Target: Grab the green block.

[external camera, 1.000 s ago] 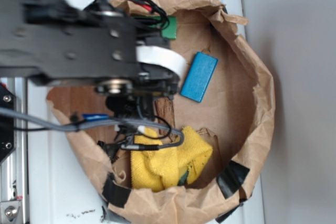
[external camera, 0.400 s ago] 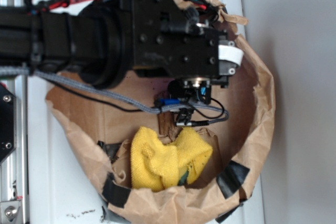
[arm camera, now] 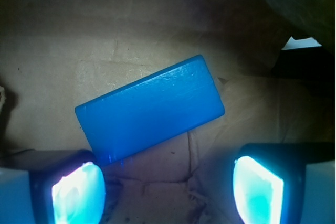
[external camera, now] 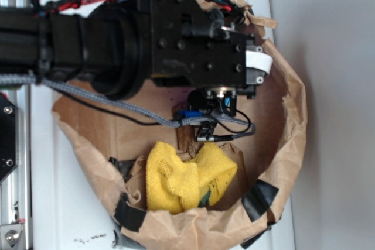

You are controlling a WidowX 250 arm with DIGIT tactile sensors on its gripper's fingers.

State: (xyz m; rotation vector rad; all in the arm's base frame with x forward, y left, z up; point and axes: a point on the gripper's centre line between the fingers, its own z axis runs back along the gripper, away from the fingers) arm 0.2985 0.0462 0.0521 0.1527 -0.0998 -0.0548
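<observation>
Blue block lies untouched below the wide-open, empty tool.

Crumpled matt brown paper wall, fuzzy yellow cloth (terry-like), smooth blue block

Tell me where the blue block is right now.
In the wrist view the blue block lies tilted on the brown paper floor, just ahead of the two open fingers. In the exterior view the arm hides it.

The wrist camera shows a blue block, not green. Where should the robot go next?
Probably back away from the blue rectangular block: the open gripper hangs over it, and no green block shows in either view, so the arm may be hiding it.
</observation>
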